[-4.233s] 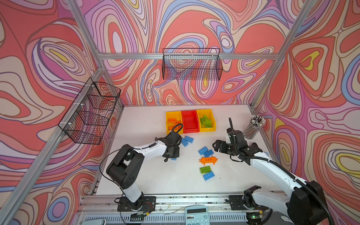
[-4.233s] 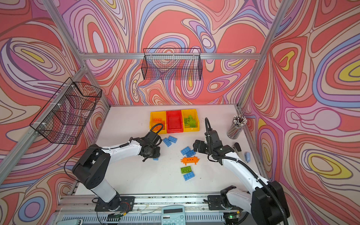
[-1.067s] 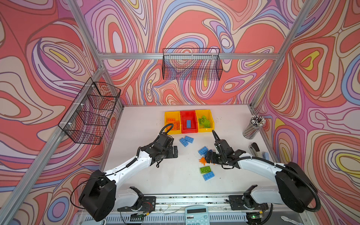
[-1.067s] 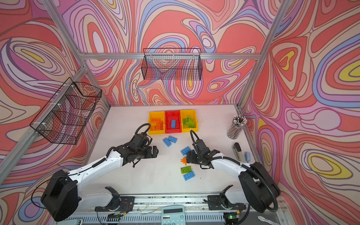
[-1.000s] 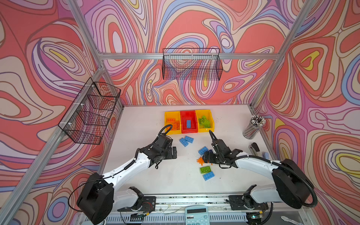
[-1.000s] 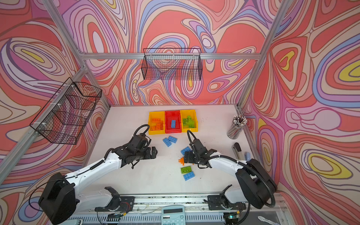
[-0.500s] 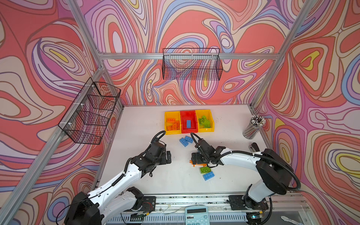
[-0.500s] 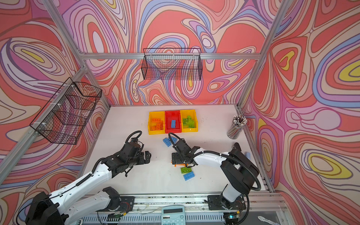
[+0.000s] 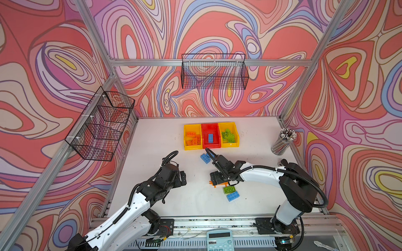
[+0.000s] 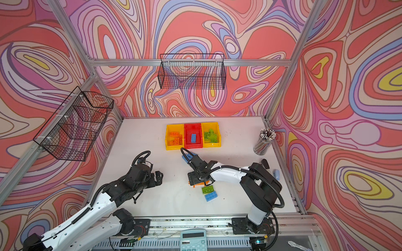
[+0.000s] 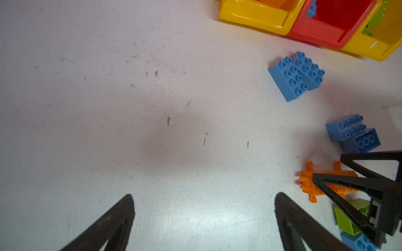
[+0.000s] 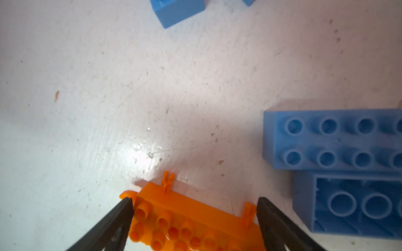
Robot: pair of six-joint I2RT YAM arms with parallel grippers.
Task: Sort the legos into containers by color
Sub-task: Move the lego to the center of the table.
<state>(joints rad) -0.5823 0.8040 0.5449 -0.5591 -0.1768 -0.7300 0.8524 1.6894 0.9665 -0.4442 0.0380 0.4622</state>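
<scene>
My right gripper [image 12: 194,200] is open and low on the table, its jaws flanking the ends of the orange pronged lego [image 12: 195,217]; one fingertip touches it. In both top views the gripper [image 9: 217,177] [image 10: 194,177] covers most of that piece [image 9: 219,184]. My left gripper [image 11: 204,195] [image 9: 182,178] is open and empty over bare table. The containers hold orange legos [image 9: 193,139] in one yellow bin [image 9: 185,137], a blue one [image 9: 210,138] in the red bin [image 9: 203,134], and green ones [image 9: 228,135] in the other yellow bin [image 9: 237,134].
Loose blue bricks [image 9: 205,158] lie before the bins, two more [image 12: 332,139] beside the right gripper. A green brick [image 9: 229,189] and a blue one [image 9: 233,196] lie nearer the front. A pencil cup [image 9: 282,141] stands far right; a calculator [image 9: 219,239] sits on the front rail.
My right gripper has swept left across the table onto the orange pronged piece and its jaws have narrowed slightly. My left arm has drawn back from the bins toward the front left.
</scene>
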